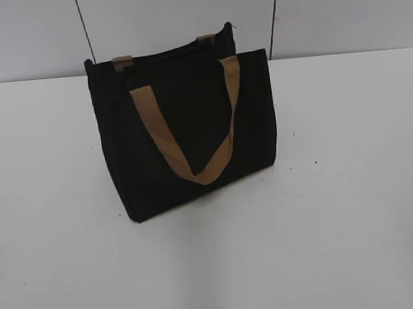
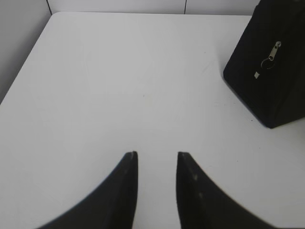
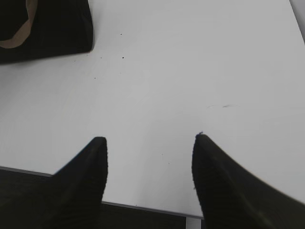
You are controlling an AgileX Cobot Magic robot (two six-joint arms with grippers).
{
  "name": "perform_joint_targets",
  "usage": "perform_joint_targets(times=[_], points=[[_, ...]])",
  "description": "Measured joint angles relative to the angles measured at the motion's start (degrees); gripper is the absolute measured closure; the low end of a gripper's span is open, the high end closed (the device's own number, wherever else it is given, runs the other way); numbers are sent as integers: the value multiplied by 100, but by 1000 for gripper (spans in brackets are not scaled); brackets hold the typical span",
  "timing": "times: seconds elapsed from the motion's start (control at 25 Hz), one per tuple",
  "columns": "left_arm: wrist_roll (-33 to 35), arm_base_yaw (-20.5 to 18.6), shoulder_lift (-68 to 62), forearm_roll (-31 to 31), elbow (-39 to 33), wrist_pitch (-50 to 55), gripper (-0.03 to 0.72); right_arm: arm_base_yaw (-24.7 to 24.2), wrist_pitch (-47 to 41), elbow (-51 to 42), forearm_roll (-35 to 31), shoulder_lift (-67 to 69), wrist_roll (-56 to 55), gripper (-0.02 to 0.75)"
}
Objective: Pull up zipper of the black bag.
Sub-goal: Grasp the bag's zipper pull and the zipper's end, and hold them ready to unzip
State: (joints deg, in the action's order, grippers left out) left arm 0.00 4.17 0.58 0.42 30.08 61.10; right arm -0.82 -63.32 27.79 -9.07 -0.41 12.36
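Exterior view: the black bag (image 1: pixel 182 128) stands upright on the white counter (image 1: pixel 343 222), centre-left of the frame, one tan handle (image 1: pixel 190 138) hanging down its front face.

Left wrist view: the left claw (image 2: pixel 156 155) sits at the bottom centre, its fingers parted with a narrow gap, gripping nothing. The bag fills the upper right corner, a small silver pull of the zipper (image 2: pixel 273 51) on its end face.

Right wrist view: the right claw (image 3: pixel 150 139) is spread wide and empty at the bottom; the bag lies in the upper left corner.

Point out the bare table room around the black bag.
Bare white table runs in front of the black bag and along both its sides. Both grippers, left and right, hang open over bare surface. Behind the bag, the wall stands close.
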Motion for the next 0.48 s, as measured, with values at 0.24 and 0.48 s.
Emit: perform_joint_targets(times=[0.24, 0.48], points=[[0, 0, 0, 0, 0, 0, 461, 0, 0, 0, 0, 0, 0, 301], [0, 0, 0, 0, 0, 0, 461, 0, 0, 0, 0, 0, 0, 301]])
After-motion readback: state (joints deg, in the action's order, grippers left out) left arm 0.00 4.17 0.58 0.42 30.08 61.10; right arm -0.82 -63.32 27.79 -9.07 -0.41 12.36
